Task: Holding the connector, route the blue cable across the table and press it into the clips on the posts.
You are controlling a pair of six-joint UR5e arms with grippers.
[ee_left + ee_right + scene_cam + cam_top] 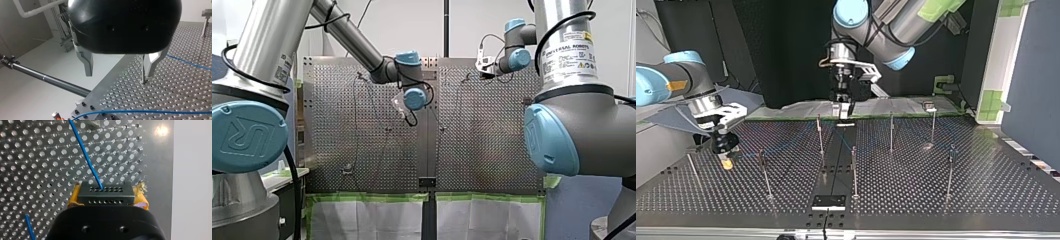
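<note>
My right gripper is shut on the black connector, gripped between its yellow pads. The blue cable runs out of the connector over the perforated table. In the top view this gripper hangs low over the table at the left, with the cable trailing faintly toward the middle posts. My left gripper stands open over the table's edge with nothing held; a thin post rises just inside one metal finger. It sits at the far middle in the top view.
Several thin posts with clips stand spread over the perforated table. A black plate lies at the near middle edge in the top view. More blue cable lies on the table under my left gripper. A dark rod juts out beyond the table's edge.
</note>
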